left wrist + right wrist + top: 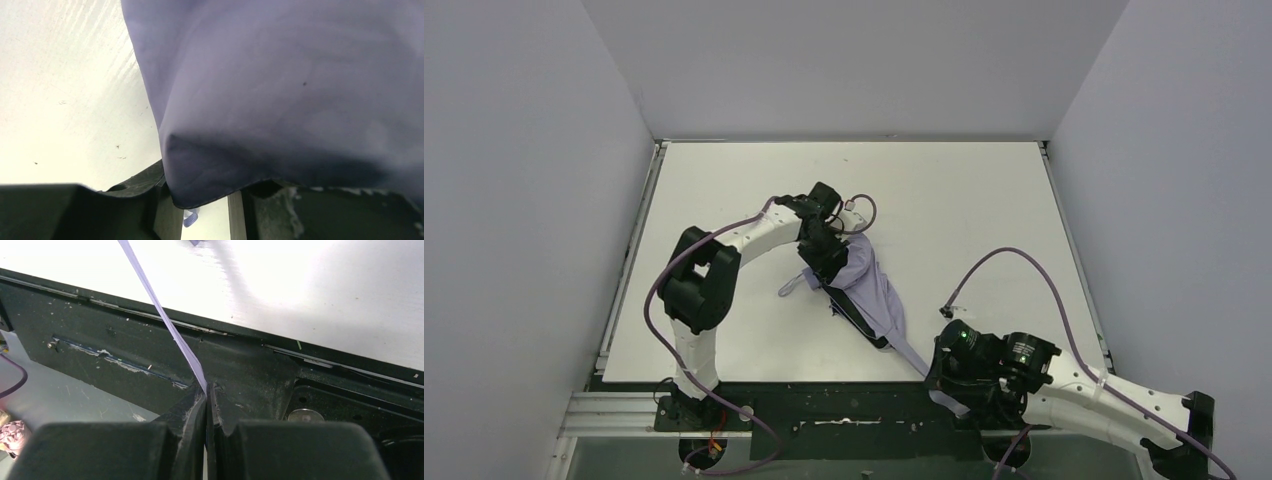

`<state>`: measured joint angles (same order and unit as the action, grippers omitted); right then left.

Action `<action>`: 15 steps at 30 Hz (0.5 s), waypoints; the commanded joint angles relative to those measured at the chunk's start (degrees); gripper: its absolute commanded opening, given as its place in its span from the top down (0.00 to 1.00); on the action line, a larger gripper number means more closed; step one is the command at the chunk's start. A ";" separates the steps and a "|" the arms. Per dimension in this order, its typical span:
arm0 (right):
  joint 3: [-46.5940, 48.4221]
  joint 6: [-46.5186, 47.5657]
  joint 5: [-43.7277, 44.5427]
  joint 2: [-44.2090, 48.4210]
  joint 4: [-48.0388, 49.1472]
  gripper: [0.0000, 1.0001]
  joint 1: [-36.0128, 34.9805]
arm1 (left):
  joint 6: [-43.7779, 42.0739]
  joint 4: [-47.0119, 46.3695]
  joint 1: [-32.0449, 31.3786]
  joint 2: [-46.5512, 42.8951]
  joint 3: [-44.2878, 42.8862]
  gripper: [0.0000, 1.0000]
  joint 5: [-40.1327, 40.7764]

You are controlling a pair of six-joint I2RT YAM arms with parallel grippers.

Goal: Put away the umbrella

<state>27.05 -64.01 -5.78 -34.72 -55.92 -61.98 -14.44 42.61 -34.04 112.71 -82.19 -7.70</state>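
Observation:
The umbrella (871, 288) lies folded and rumpled on the white table (964, 200), pale lavender fabric with a black strip along its near-left side. Its wrist loop (790, 286) sticks out to the left. My left gripper (825, 262) sits on the umbrella's far-left end. In the left wrist view the fabric (280, 90) drapes over the fingertips; the jaws stand slightly apart, gripping the bundle, and the end of the lavender wrist loop shows between them. My right gripper (940, 377) (206, 388) is shut on a thin lavender strip (165, 320) stretched taut from the umbrella.
Purple cables (1024, 265) loop over the right part of the table. A black rail (844, 410) runs along the table's near edge, under my right gripper. Grey walls enclose the table at left, right and back.

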 commanded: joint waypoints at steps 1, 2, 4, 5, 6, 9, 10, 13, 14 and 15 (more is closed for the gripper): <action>-2.59 -1.34 -2.85 -1.59 -5.32 1.00 -1.38 | -2.53 -9.82 1.43 -3.67 2.01 1.00 15.68; -2.55 -1.57 -1.64 -1.61 -3.50 1.00 -1.39 | -2.51 -10.91 0.63 -4.19 2.87 1.00 16.71; -2.17 -1.60 0.99 -1.43 -0.44 1.00 -1.31 | -2.53 -12.72 -1.19 -5.13 4.77 1.00 19.89; -2.02 -1.56 2.12 -1.33 1.25 0.99 -1.28 | -2.61 -13.48 -2.00 -5.58 5.56 1.00 20.99; -1.86 -1.45 3.05 -1.28 2.85 0.96 -1.26 | -2.81 -14.37 -2.84 -6.05 6.63 1.00 21.98; -1.14 -0.31 4.84 -2.41 6.90 0.89 -0.94 | -3.59 -16.91 -5.48 -7.09 9.13 1.00 25.45; -0.97 0.12 5.00 -3.21 7.77 0.86 -0.75 | -3.78 -17.50 -6.08 -7.43 9.80 1.00 26.18; -1.30 1.87 1.45 -6.43 9.78 0.80 0.73 | -3.93 -18.67 -7.18 -7.50 10.74 1.00 27.83; -1.58 2.32 0.59 -7.35 9.91 0.79 1.17 | -4.01 -18.95 -7.44 -7.50 10.94 1.00 28.37; -1.46 2.67 0.69 -7.87 9.36 0.77 1.17 | -4.21 -19.20 -7.61 -7.54 11.27 1.00 28.59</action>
<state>25.19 -63.68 -3.95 -39.79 -49.25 -61.71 -16.97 28.73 -40.91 107.35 -72.14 13.91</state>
